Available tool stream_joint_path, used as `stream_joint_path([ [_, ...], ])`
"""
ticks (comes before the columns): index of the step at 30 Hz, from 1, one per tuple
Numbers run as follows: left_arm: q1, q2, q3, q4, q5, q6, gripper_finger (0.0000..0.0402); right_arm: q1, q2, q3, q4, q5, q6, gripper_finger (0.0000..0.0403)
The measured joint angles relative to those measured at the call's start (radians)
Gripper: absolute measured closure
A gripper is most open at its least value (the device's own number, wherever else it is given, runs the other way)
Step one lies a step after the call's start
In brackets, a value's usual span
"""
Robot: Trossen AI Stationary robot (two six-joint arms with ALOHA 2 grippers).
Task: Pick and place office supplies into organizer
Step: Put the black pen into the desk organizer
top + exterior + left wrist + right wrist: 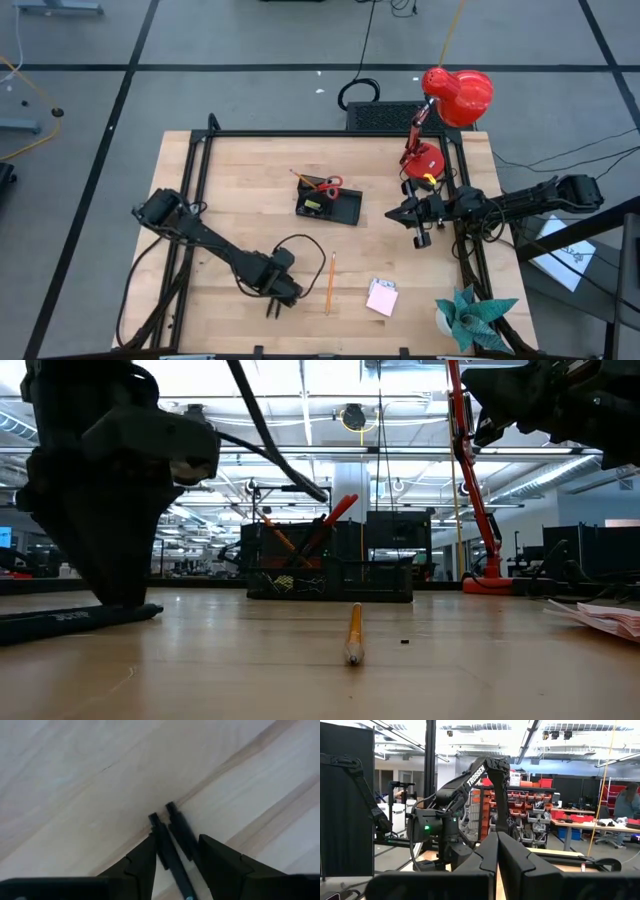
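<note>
Two black pens (172, 832) lie side by side on the wooden table near its near edge, also visible in the high view (271, 310) and the low view (75, 618). My left gripper (176, 842) (277, 298) points down over them, open, with one finger on either side of the pair. An orange pencil (330, 283) (353, 634) and a pink sticky-note pad (381, 297) lie to the right of the pens. The black organizer (330, 205) (330, 565) stands mid-table holding red-handled scissors (326, 184). My right gripper (418, 228) (497, 851) hovers shut to the organizer's right. My left gripper comes at the two pens from above, its fingers along their length. One finger (142, 862) stands right beside the nearer pen's barrel (161, 845); whether it touches, I cannot tell. Both pens lie flat on the table.
A red desk lamp (455, 95) stands at the far right corner with a black ribbed box (385, 115) beside it. A teal paper plant (475, 318) sits at the near right corner. A tiny black clip (404, 641) lies near the pencil. Bare wood lies left of the organizer.
</note>
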Motion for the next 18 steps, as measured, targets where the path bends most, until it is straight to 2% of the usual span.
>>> stream_joint_path([
  [11,-0.025,-0.002,-0.049,0.004,0.012,0.016,0.025,0.0,0.0,0.0,-0.001,0.0,-0.003,0.0399],
  [18,-0.042,0.0,-0.053,0.055,0.001,0.157,0.025,0.0,0.0,0.0,-0.004,0.0,-0.003,0.0399],
])
